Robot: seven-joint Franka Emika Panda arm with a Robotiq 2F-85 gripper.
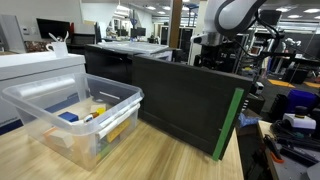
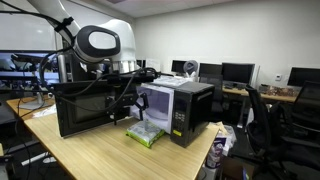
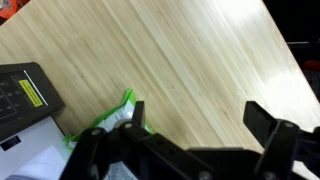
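Note:
My gripper point(image 3: 197, 118) is open and empty, with its two black fingers spread wide over bare light wooden tabletop point(image 3: 190, 50). In the wrist view a white packet with a green edge point(image 3: 112, 115) lies just beside one finger, at the lower left. In an exterior view a clear plastic bin point(image 1: 75, 108) holds several small coloured items, blue and yellow among them. In an exterior view the arm point(image 2: 98, 42) hangs above the packet, and the gripper point(image 2: 128, 98) is dark and hard to make out there.
A black upright panel with a green edge point(image 1: 190, 100) stands on the table beside the bin. A black box-shaped machine point(image 2: 183, 108) sits next to the packet; its corner with a yellow label shows in the wrist view point(image 3: 25, 95). Office desks, monitors and chairs surround the table.

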